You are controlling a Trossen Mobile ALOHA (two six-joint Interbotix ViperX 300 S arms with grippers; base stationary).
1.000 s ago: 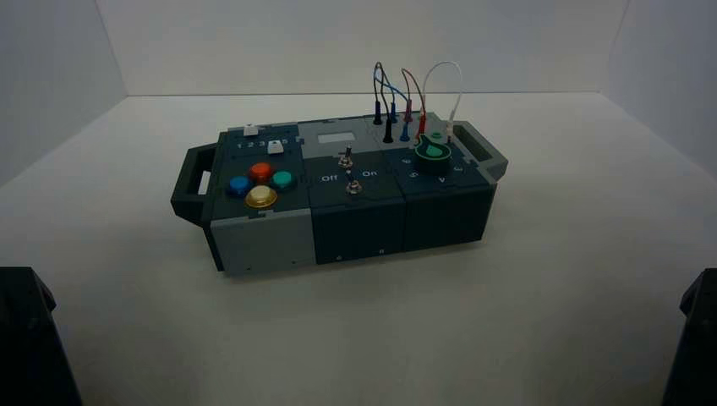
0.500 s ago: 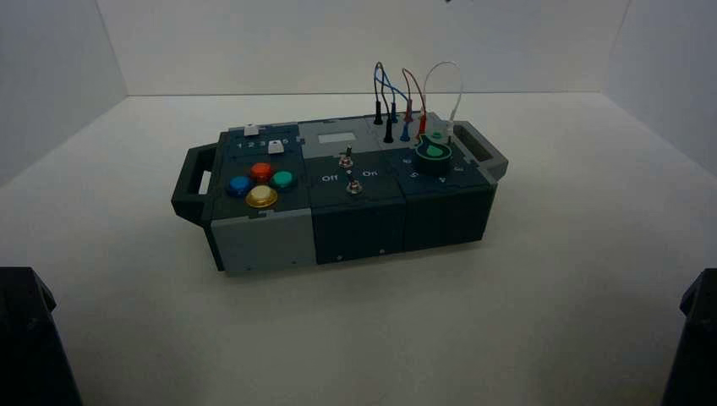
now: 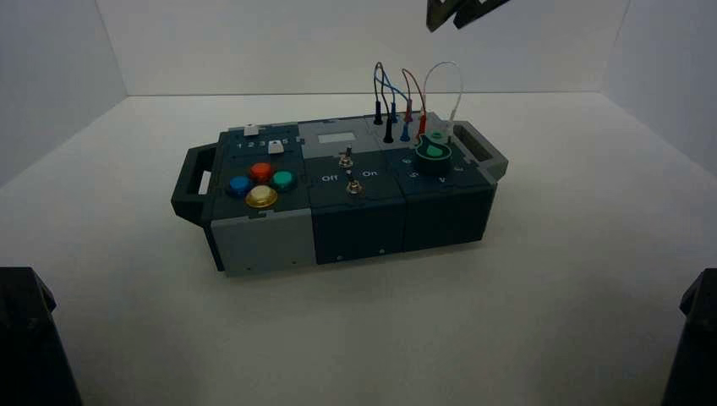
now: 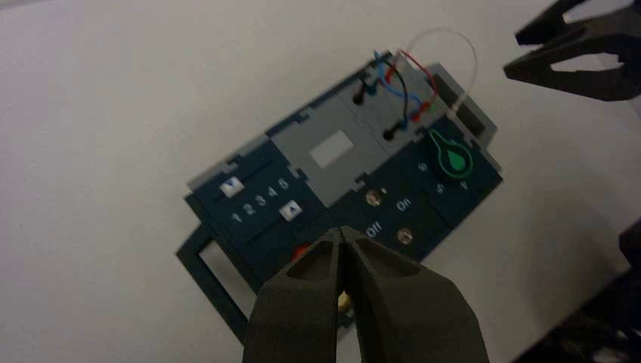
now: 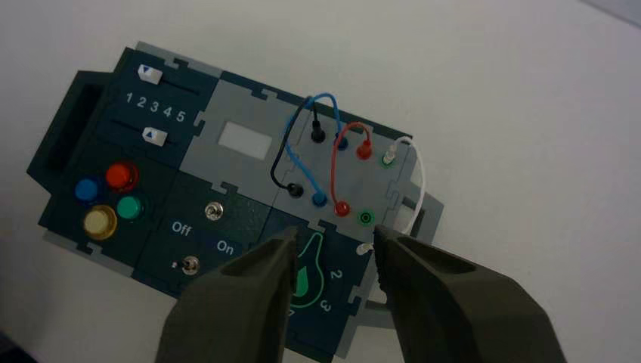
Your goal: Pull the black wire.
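The black wire (image 5: 295, 190) arches between two black plugs at the back of the box (image 3: 355, 228), left of the blue wire (image 5: 320, 200); it also shows in the high view (image 3: 388, 131) and the left wrist view (image 4: 389, 134). My right gripper (image 5: 335, 236) hangs open and empty high above the box's knob end, clear of the wires. Only its tips (image 3: 457, 13) reach into the top of the high view. My left gripper (image 4: 344, 233) is shut on nothing, held high over the button end.
Red (image 5: 342, 206) and white (image 5: 420, 181) wires loop beside the black one. A green knob (image 3: 434, 152), two toggle switches (image 3: 346, 159), coloured buttons (image 3: 261, 196) and two sliders (image 5: 151, 136) fill the box top. Handles stick out at both ends. White walls enclose the table.
The right gripper's tips have come into the top of the high view, where nothing showed a second ago. The box and wires have not moved.
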